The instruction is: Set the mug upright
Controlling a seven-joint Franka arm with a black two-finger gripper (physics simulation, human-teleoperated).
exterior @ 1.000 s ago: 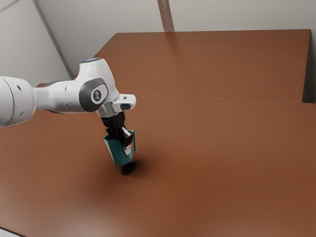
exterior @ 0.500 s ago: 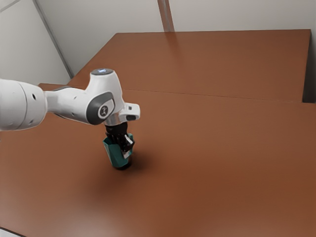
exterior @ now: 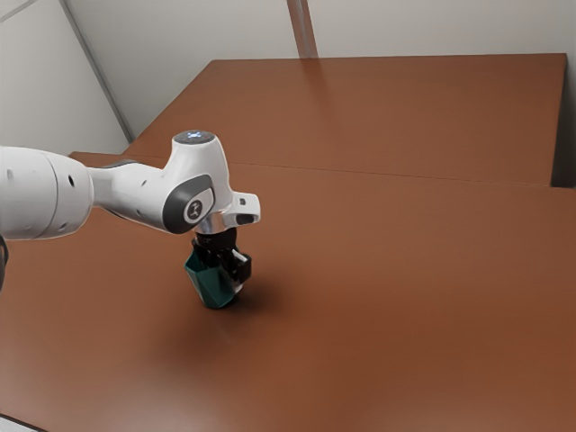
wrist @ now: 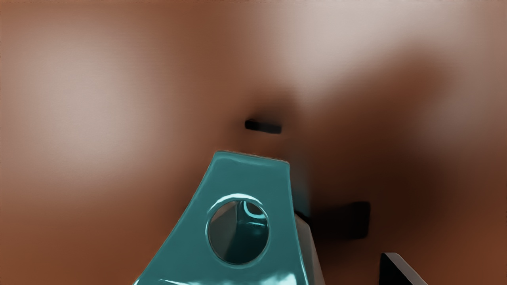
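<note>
Down at the smooth brown table [exterior: 405, 288], the shiny teal flat-sided mug [exterior: 208, 284] leans a bit, bottom low. The black two-finger claw [wrist: 347, 237] is apart beside it. The mug looks hard, light and slippery; pinching one wall seems best.

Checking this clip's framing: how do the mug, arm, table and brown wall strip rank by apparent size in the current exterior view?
1. Table
2. Arm
3. Mug and brown wall strip: too alike to rank, both far smaller.
</note>
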